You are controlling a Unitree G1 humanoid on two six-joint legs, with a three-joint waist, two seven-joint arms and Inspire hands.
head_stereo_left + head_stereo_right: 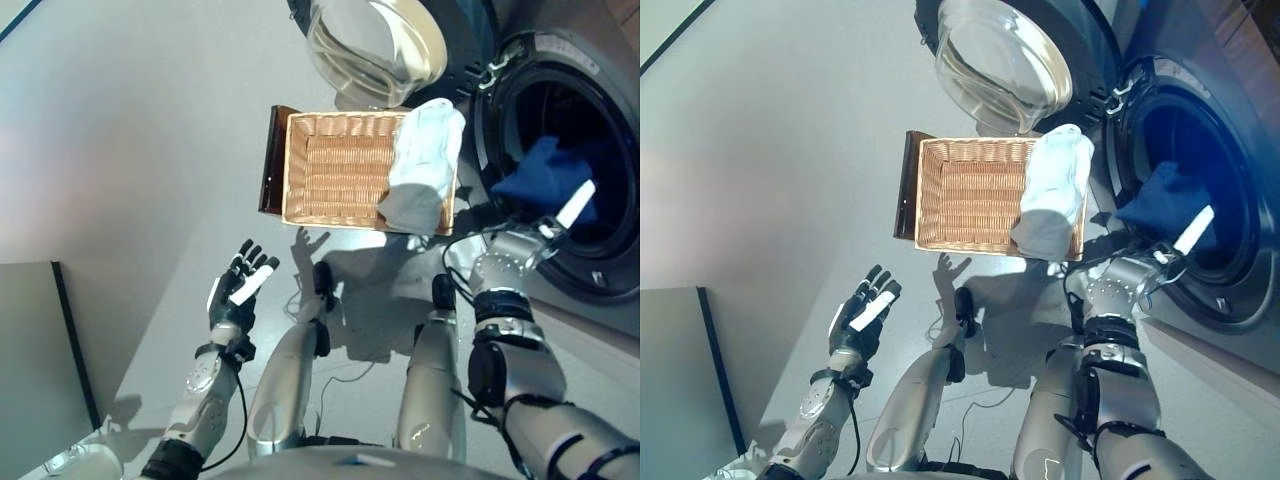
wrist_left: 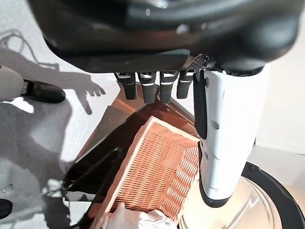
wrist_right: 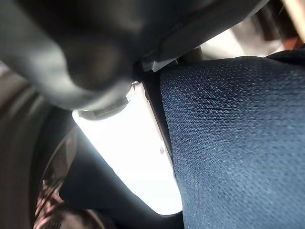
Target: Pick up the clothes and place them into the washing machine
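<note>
My right hand holds a dark blue garment [image 1: 545, 175] up in the mouth of the washing machine drum [image 1: 600, 255]. My right hand [image 1: 540, 238] reaches into that opening with the garment, white-covered thumb pointing up. In the right wrist view the blue cloth [image 3: 238, 143] presses against the thumb [image 3: 128, 152]; the grip is hidden. A white garment [image 1: 425, 165] drapes over the right end of the wicker basket [image 1: 335, 170] on a dark brown table. My left hand [image 1: 240, 285] hovers open and empty, well short of the basket's left end.
The washer's round glass door [image 1: 375, 45] stands swung open beyond the basket. The dark brown table under the basket sticks out past its left side. A grey cabinet [image 1: 40, 370] stands at the lower left.
</note>
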